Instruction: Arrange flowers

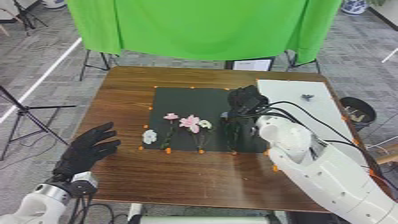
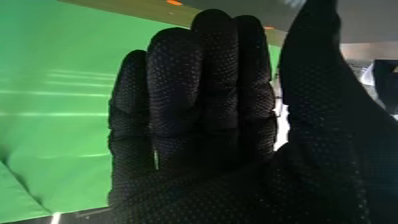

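Over the dark mat (image 1: 187, 94) in the head view, my right hand (image 1: 245, 100) is above the mat's right part, by a dark-stemmed flower (image 1: 233, 131) whose top it partly covers. In the right wrist view the right hand (image 2: 204, 115) has curled fingers, holding that flower. My left hand (image 1: 84, 150) is open at the table's left side. Left of the right hand lie a pink flower (image 1: 171, 116), a larger pink flower (image 1: 190, 123) and a small white flower (image 1: 205, 124), with stems. A white blossom (image 1: 149, 136) lies at the mat's left edge.
A white sheet (image 1: 293, 92) on the table's right bears a small dark object (image 1: 307, 97). Orange markers line the mat. Cables run beside the right arm. A black bin (image 1: 358, 110) stands right of the table (image 1: 204, 185), and a green cloth (image 1: 204, 30) hangs behind it.
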Tool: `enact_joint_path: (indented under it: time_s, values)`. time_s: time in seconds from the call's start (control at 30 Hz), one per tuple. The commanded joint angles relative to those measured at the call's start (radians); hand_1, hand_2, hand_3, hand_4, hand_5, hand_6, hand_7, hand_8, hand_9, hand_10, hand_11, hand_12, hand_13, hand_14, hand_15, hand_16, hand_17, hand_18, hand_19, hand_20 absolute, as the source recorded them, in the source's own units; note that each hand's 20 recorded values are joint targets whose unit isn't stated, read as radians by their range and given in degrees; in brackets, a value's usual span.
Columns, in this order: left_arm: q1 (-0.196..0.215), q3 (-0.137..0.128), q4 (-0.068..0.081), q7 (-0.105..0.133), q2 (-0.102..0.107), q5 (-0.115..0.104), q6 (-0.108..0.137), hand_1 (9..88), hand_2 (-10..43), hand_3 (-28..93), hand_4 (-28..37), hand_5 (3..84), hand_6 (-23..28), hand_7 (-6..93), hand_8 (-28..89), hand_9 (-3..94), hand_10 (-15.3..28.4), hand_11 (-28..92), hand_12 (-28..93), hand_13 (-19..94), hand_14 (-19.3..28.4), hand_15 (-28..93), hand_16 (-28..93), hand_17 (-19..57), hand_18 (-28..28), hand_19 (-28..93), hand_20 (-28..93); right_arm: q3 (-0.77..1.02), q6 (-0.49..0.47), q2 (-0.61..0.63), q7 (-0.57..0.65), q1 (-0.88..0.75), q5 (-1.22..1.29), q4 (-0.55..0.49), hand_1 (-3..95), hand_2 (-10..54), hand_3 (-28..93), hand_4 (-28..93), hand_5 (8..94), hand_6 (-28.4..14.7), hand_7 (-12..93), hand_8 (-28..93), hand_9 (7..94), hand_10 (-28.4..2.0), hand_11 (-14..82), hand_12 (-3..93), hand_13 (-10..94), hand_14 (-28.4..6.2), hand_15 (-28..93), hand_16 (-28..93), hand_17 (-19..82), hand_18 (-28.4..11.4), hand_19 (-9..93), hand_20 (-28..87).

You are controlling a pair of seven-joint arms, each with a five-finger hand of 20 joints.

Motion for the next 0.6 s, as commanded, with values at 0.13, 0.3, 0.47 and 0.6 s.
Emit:
enact_joint_path:
  time_s: [0.13,0.3,0.47,0.6]
  values:
    - [0.02,-0.004,-0.004,0.002,-0.009,0.005,0.0,26.0,-2.1,72,-28.3,30.6,6.0,22.3,-12,25.5,13.4,29,14,23,18.0,43,-5,-7.7,22.2,47,6,0.094,0.009,0.044,0.13,0.044,0.042,0.015,29.3,-9.5,85,-28,55.1,3.4,48,-4,66.7,-7.7,39.0,27.0,62,-6.2,66,25,22,-16.6,68,40]
    - [0.022,-0.004,-0.006,0.008,-0.01,0.004,0.006,26.0,-2.1,72,-28.3,30.6,6.0,22.2,-12,25.5,13.4,29,14,23,18.1,43,-5,-7.6,22.2,47,6,0.129,-0.124,0.087,0.158,0.107,0.023,0.086,31.2,-9.5,92,-28,38.2,0.0,48,-21,42.9,-11.3,39.0,25.1,46,-7.6,68,18,18,-17.1,68,39]
    - [0.028,-0.006,-0.008,0.015,-0.01,0.002,0.013,26.0,-2.1,72,-28.3,30.6,6.0,22.2,-12,25.5,13.4,29,14,23,18.1,43,-5,-7.6,22.2,47,6,0.153,-0.175,0.105,0.191,0.137,0.066,0.156,30.5,-9.5,93,-27,20.4,-4.9,37,-16,24.8,-13.6,22.8,24.2,32,-8.6,53,14,12,-17.3,64,38]
    - [0.022,-0.004,-0.005,0.011,-0.011,0.005,0.004,26.0,-2.1,72,-28.3,30.6,6.0,22.2,-12,25.5,13.4,29,14,23,18.1,43,-5,-7.6,22.2,47,5,0.152,-0.207,0.101,0.217,0.161,0.087,0.218,27.3,-9.5,90,-28,17.5,-5.8,31,-13,21.9,-13.9,14.8,25.7,27,-10.2,32,20,9,-17.8,57,33]
